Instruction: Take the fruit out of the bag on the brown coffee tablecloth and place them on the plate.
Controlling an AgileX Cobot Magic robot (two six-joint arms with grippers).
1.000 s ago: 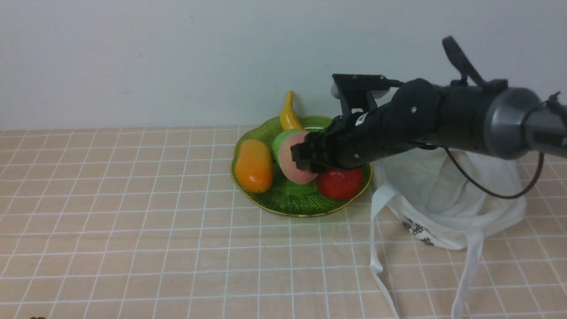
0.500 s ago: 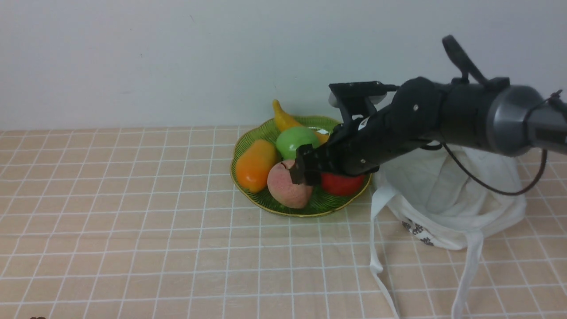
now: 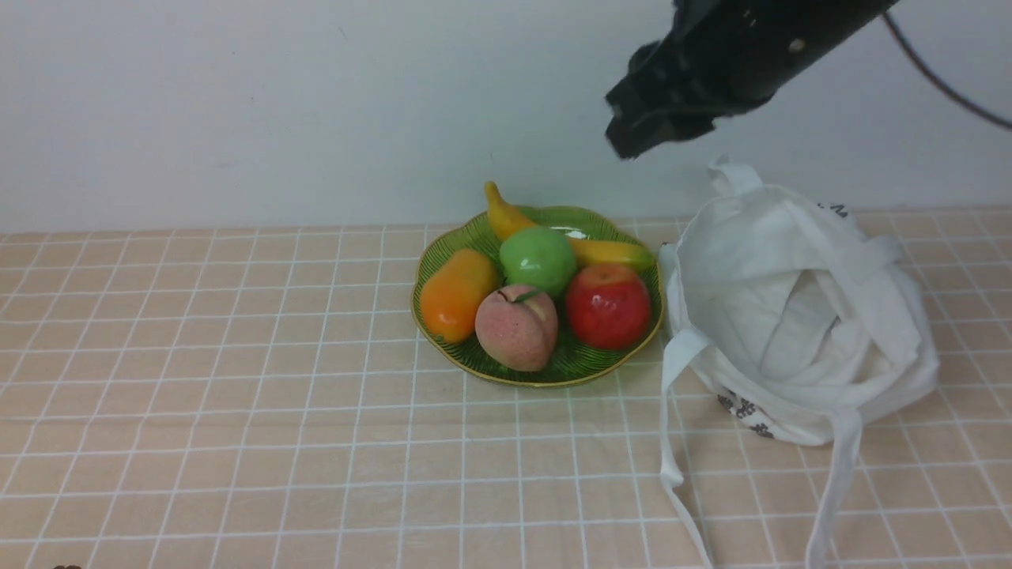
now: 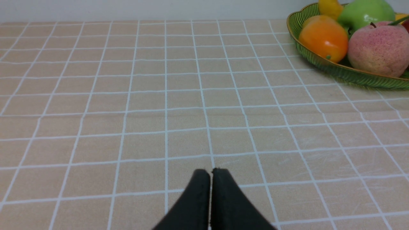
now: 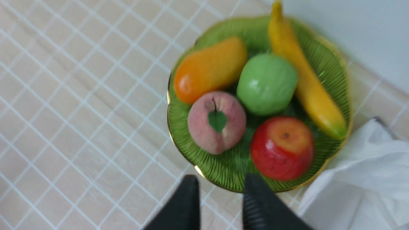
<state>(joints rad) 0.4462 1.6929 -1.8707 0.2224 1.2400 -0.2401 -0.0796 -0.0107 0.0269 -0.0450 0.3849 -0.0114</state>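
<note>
The pale pink peach with its green leaf sits on the front of the green glass plate, free of any gripper. It also shows in the right wrist view and the left wrist view. The white cloth bag slumps right of the plate on the tan grid tablecloth. My right gripper hangs high above the plate's right side; in its wrist view its fingers are apart and empty. My left gripper is shut and empty, low over bare cloth, left of the plate.
On the plate also lie a red apple, a green apple, a yellow banana and an orange fruit. The bag's long straps trail toward the front edge. A white wall stands behind.
My right gripper lowered the peach onto the plate's front, let it go, and rose up and to the right. The bag, no longer covered by the arm, is in full view.
</note>
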